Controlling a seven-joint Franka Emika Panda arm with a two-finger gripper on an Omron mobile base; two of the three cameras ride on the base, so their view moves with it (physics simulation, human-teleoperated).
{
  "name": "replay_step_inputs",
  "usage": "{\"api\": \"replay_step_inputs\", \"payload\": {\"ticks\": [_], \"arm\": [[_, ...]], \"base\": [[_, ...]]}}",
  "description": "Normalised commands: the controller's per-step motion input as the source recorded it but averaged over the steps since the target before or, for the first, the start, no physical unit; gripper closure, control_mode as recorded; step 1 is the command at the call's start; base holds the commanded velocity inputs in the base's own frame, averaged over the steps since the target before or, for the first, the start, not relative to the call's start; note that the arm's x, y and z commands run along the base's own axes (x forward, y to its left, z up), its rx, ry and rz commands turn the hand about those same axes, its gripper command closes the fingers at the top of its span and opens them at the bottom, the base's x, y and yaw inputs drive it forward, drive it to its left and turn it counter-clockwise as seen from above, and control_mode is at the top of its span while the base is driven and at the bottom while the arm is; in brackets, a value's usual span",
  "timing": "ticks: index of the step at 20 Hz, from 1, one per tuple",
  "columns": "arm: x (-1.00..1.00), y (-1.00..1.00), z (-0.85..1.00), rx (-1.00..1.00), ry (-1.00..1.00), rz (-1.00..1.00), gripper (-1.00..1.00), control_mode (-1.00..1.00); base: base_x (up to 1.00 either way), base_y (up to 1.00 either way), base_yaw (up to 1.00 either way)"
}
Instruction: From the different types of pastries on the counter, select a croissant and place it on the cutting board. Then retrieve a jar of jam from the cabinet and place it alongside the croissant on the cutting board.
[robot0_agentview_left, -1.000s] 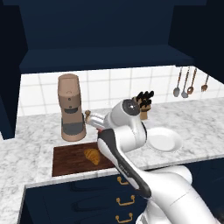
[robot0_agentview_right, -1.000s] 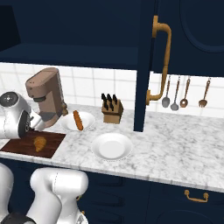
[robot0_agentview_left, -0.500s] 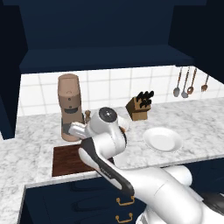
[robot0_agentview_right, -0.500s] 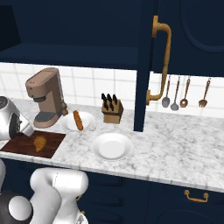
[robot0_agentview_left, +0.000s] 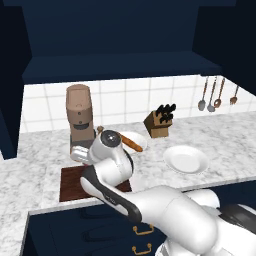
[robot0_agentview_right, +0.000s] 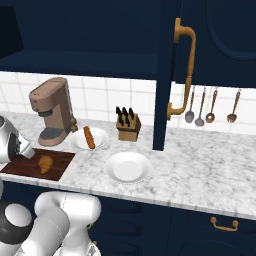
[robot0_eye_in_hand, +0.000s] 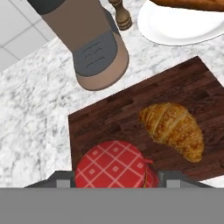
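From the left side, the arm (robot0_agentview_left: 107, 175) covers most of the cutting board (robot0_agentview_left: 70, 182), croissant included. Looking down from the hand, the jar of jam (robot0_eye_in_hand: 114, 165) is cut off at the bottom edge, and the baguette (robot0_eye_in_hand: 192, 3) on the far plate (robot0_eye_in_hand: 177, 26) runs past the top.

Marbled counter (robot0_eye_in_hand: 39, 109) bearing cutting board (robot0_eye_in_hand: 113, 118)

Grained dark wooden cutting board (robot0_eye_in_hand: 113, 120) lies on glossy marbled stone counter (robot0_eye_in_hand: 35, 109).
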Motion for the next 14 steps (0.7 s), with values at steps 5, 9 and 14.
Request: {"api": "replay_step_inputs", "payload": {"ticks": [5,9,14], "arm": [[0.13,0.01,-0.09,0.0,0.0,0.0,1.0,-1.0],[0.17,0.0,-0.12,-0.05,0.0,0.0,1.0,-1.0],[0.05,0.16,-0.02,-0.02,0.0,0.0,1.0,-1.0]], "base": [[0.0,0.0,0.0],[0.0,0.0,0.0],[0.0,0.0,0.0]]}}
